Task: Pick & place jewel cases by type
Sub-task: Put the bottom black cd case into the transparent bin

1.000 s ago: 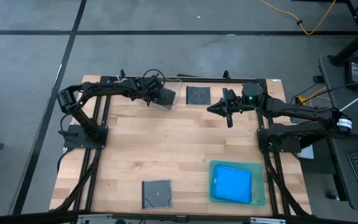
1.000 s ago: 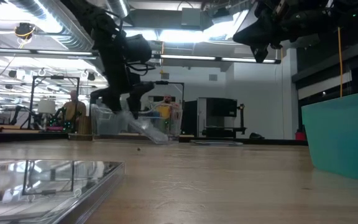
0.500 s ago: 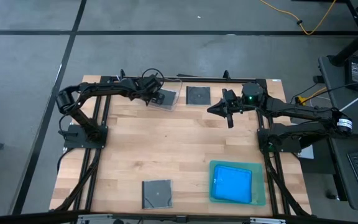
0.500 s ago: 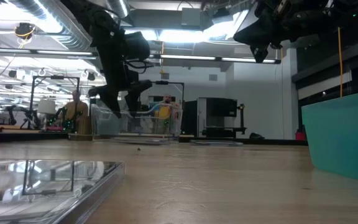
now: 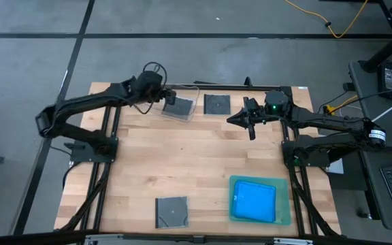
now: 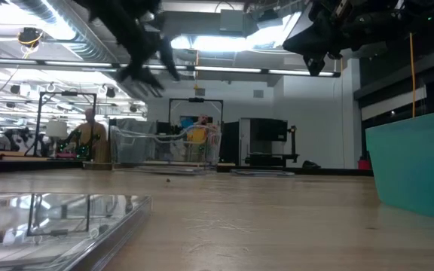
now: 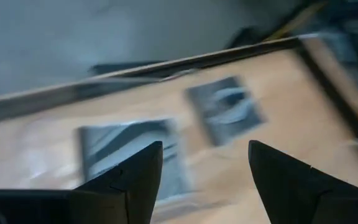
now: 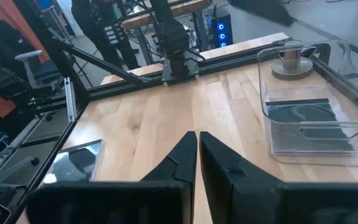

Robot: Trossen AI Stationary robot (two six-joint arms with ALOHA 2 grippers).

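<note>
a: where is the left gripper (image 5: 156, 94) found, and in what state?

b: it is seen raised at the far left part of the table (image 5: 148, 170), just beside the clear tub (image 5: 180, 107). its fingers (image 7: 126, 180) are spread wide with nothing held between them.

a: and the cases nearest it?

b: a dark case (image 7: 132, 152) is seen lying flat inside the tub, just below and ahead of the open fingers. a second dark square case (image 5: 217, 104) lies flat on the wood just to the right of the tub. being square, no long axis is offered. it sits between the two grippers, and the right gripper (image 5: 241, 119) is judged the nearer, hovering just beside it with its fingers (image 8: 178, 163) pressed together and nothing held.

a: what else is left out?

b: a third dark case (image 5: 172, 211) lies at the near edge, well apart from both arms. a blue case (image 5: 254, 201) is seen resting in the green tray (image 5: 284, 219) at the near right.

a: the surface and the room?

b: bare pale wood planks between the things, so a low flat approach is judged unobstructed. beyond the table a workshop is seen, with a person (image 6: 89, 132) far off.
</note>
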